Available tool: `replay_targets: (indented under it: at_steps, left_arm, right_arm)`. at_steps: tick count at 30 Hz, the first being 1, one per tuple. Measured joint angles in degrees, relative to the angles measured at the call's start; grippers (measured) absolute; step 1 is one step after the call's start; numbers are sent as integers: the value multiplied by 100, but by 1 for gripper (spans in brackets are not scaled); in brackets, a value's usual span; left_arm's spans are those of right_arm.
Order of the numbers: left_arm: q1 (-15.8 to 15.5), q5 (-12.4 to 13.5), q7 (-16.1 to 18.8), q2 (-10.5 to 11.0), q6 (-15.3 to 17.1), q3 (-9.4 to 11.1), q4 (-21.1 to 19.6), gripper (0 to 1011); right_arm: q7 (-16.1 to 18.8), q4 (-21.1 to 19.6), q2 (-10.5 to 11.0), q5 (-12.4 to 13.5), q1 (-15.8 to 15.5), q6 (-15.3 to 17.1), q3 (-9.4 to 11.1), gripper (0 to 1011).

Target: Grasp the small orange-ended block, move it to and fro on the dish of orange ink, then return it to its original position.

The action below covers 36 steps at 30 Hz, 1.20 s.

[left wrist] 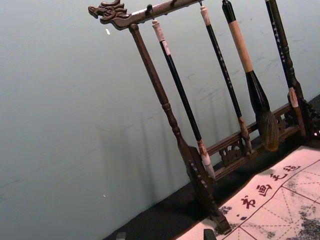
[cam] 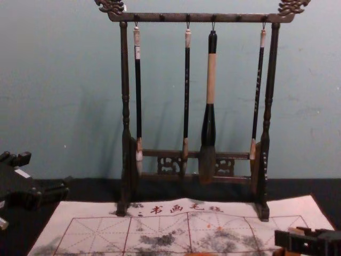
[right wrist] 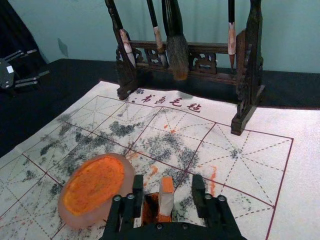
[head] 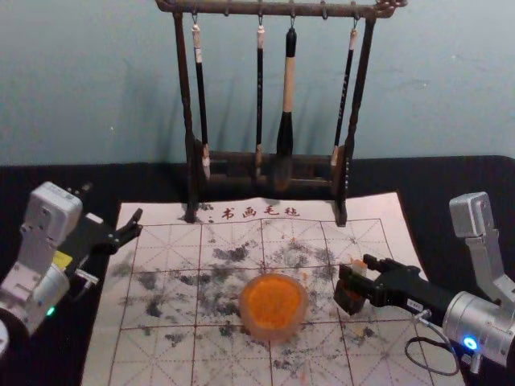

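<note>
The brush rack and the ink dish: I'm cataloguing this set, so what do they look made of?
The brush rack looks like dark-stained wood with low sheen, by its turned posts and carved ends. The ink dish has a smooth, pale, cloudy rim around the orange ink, perhaps frosted plastic or glass; I can't tell which.

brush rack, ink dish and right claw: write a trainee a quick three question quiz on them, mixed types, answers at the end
1. Multiple choice: how many brushes hang from the rack? A) three B) four C) six
2. True or false: the right claw is open, with the orange-ended block between its fingers.
3. Fill in: the dish of orange ink sits on the robot's ___ side of that block.

Key: 1 B; 2 true; 3 left
</note>
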Motion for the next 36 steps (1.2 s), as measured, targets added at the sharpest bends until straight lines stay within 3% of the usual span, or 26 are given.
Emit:
replay_targets:
  at_steps: [8, 11, 12, 17, 36]
  left_arm:
    - [0, 0, 0, 0, 0, 0, 0, 1001]
    - [0, 0, 0, 0, 0, 0, 0, 1001]
    - [0, 0, 0, 0, 0, 0, 1, 1001]
    - [0, 0, 0, 0, 0, 0, 0, 1001]
    - [0, 0, 0, 0, 0, 0, 1, 1001]
  right_arm:
    - [-2, -3, 0, -3, -2, -3, 0, 330]
    - [-2, -3, 0, -3, -2, -3, 0, 269]
    - [-2, -3, 0, -3, -2, -3, 0, 201]
    - [-1, -4, 0, -3, -2, -4, 0, 84]
    - [11, -23, 21, 0, -2, -4, -13, 80]
